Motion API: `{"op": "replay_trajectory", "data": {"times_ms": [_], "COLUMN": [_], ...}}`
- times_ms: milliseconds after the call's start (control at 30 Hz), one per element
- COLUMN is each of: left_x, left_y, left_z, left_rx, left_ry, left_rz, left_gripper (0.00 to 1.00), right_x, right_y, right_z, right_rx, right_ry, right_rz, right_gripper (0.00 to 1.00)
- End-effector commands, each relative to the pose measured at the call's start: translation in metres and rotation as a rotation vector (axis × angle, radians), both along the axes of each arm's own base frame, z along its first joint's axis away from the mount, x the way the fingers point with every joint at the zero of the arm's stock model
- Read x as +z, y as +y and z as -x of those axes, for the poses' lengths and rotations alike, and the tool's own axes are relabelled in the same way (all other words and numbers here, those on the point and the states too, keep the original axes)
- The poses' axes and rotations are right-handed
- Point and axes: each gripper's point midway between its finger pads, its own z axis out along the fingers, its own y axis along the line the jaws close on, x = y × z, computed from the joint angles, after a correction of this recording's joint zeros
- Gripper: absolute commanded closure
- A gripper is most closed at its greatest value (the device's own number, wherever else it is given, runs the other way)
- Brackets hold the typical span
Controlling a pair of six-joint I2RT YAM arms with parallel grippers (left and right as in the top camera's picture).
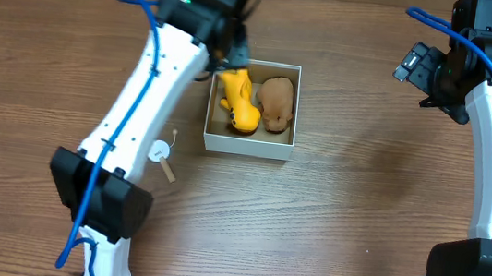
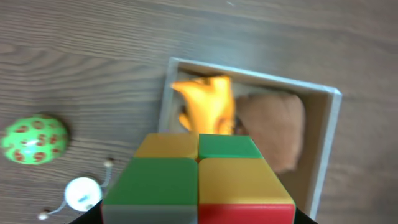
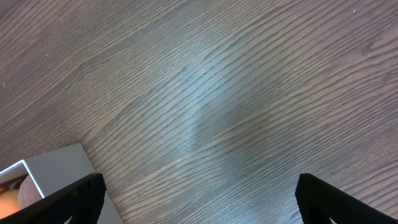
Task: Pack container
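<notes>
Since my left gripper point(image 1: 225, 59) clamps a colour-block cube point(image 2: 199, 180) and the container point(image 2: 261, 78) ahead holds a yellow toy point(image 2: 208, 106) and brown plush point(image 2: 273, 127), release risks the cube perching atop them.

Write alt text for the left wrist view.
A block of green, yellow and red squares fills the foreground, partly hiding a white-walled box holding a yellow toy and a tan toy. A green spotted ball lies on the table at left.
</notes>
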Motion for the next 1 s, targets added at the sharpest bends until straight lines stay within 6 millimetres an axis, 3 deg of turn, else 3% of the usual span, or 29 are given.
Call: {"op": "replay_trajectory", "data": {"times_ms": [0,167,533,967], "left_x": [0.002,-0.001,-0.021,-0.083], "left_y": [-0.031,-0.056,-0.066,-0.081], "left_z": [0.009,0.024,0.029,0.031], "left_rx": [-0.082,-0.138,-0.124,-0.14], "left_ry": [-0.01,-0.001,0.049,0.204], "left_rz": [0.0,-0.001,0.0,-0.008], "left_gripper": [0.53,0.52,0.52,0.51], "right_x": [0.005,0.005,0.005,0.005], "right_y": [0.001,0.001,0.001,0.001], "right_z": [-0.002,-0.002,-0.002,-0.002], "right_rx": [0.001,0.001,0.001,0.001], "right_ry": [-0.017,-0.017,-0.017,-0.017], "right_rz": [0.0,0.0,0.0,0.0], "right_gripper": [0.0,0.0,0.0,0.0]}}
